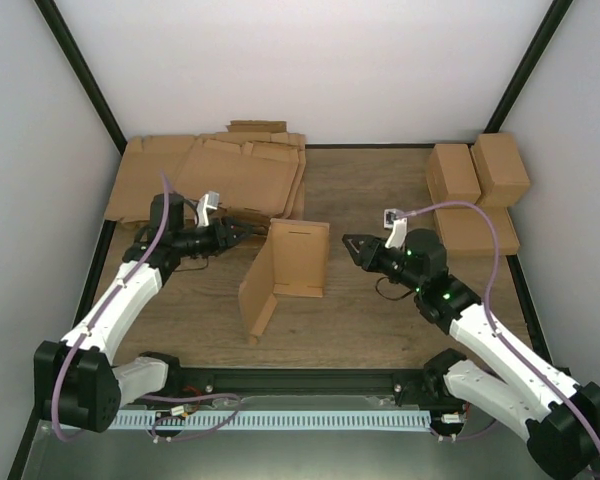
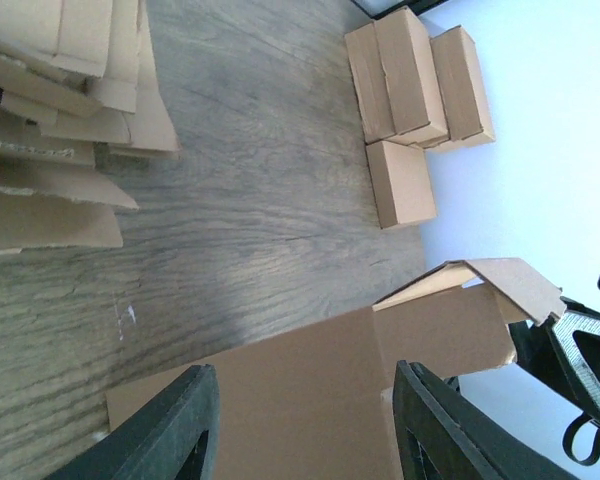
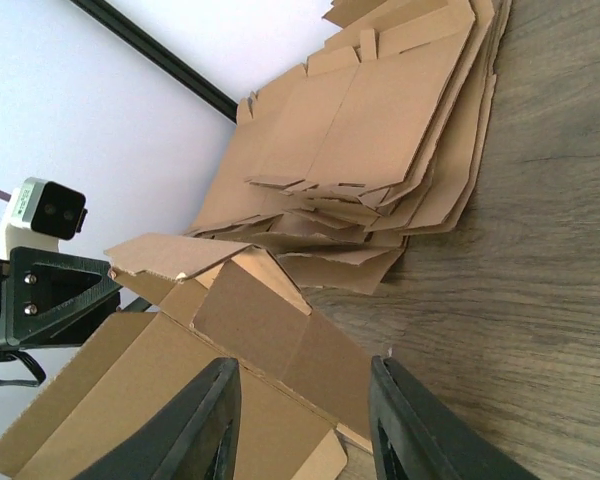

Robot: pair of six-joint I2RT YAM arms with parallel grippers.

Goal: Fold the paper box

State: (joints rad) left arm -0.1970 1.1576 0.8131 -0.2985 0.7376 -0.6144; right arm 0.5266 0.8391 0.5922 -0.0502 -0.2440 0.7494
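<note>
While flanking the half-folded paper box (image 1: 298, 258), hover empty, jaws apart: left gripper (image 1: 258, 230) at nine o'clock, just beside; right gripper (image 1: 348, 244) at three, farther off.

A lab-like robot test cell: white panel walls (image 1: 280, 60) and black frame posts (image 1: 80, 70) box in a wood-grain table (image 1: 380, 190), cardboard sheets (image 1: 220, 170) stacked at its far-left corner.

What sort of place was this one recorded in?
Probably an enclosed robot test cell, not a working packing floor: white panel walls in a black frame surround one wood-grain table, with a pile of flat cardboard sheets staged back left and finished boxes back right.
</note>
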